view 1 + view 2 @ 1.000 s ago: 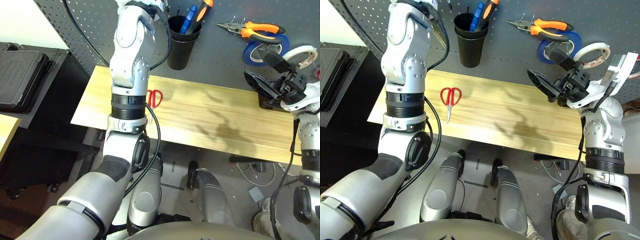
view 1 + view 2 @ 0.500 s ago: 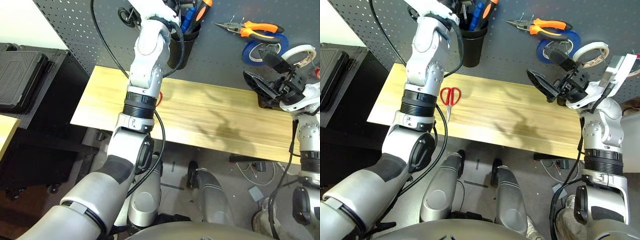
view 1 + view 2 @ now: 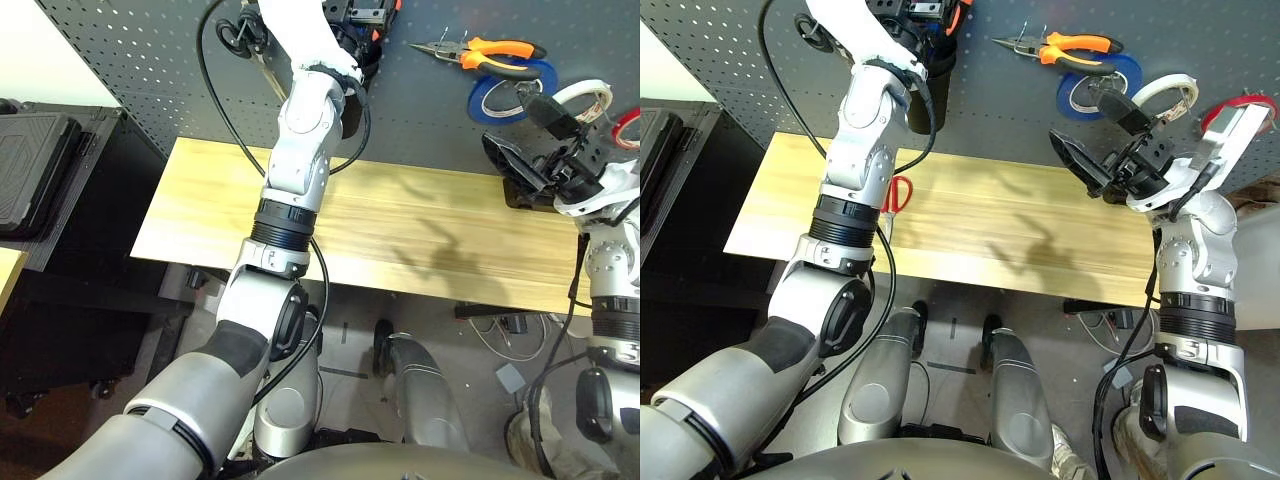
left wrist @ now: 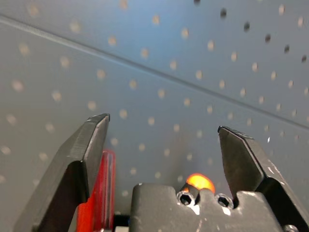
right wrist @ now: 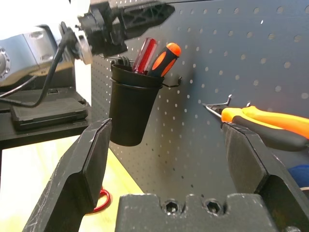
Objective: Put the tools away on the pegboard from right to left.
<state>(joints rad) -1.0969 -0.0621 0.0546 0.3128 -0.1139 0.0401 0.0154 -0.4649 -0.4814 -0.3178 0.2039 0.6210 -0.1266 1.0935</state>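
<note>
The right wrist view is showing the cup (image 5: 133, 110) on the pegboard (image 5: 270, 58) holding the red screwdriver (image 5: 145, 54) beside an orange-handled one; the head views are hiding this behind the left arm. The left gripper (image 4: 161, 140) is hanging just above the cup with its 2 fingers spread, released, gripping nothing, and the screwdriver is standing just beside 1 finger (image 4: 89, 145). The left arm is reaching up along the pegboard. The scissors (image 3: 897, 194) are lying on the table (image 3: 1020, 230) below the cup. The pliers (image 3: 1065, 47) and red tape (image 3: 1232, 105) are hanging right of the cup. The right gripper (image 3: 1095, 140) is hovering open and empty, right of the cup.
</note>
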